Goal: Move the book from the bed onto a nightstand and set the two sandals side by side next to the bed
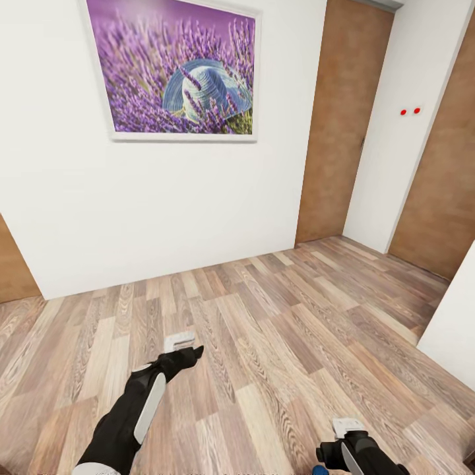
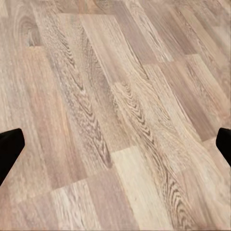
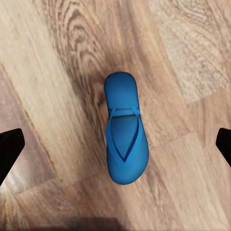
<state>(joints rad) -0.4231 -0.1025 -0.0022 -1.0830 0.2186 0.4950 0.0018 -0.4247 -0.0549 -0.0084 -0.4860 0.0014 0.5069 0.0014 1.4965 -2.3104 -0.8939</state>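
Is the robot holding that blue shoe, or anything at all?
No, nothing is held. The blue sandal lies flat on the wood floor, between the right gripper's wide-open fingertips but untouched. The left gripper is open over bare floor.

Light wood-plank floor (image 2: 115,96) across the whole frame, boards running diagonally (heavy grain swirls at upper left), dark fingertips (image 2: 9,147) of the left gripper (image 2: 115,147) at both side edges, spread wide apart.

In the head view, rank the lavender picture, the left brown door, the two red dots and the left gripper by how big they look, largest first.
1. Lavender picture
2. Brown door, close to the picture in area, so that order is unsure
3. Left gripper
4. Red dots, tiny, both alike
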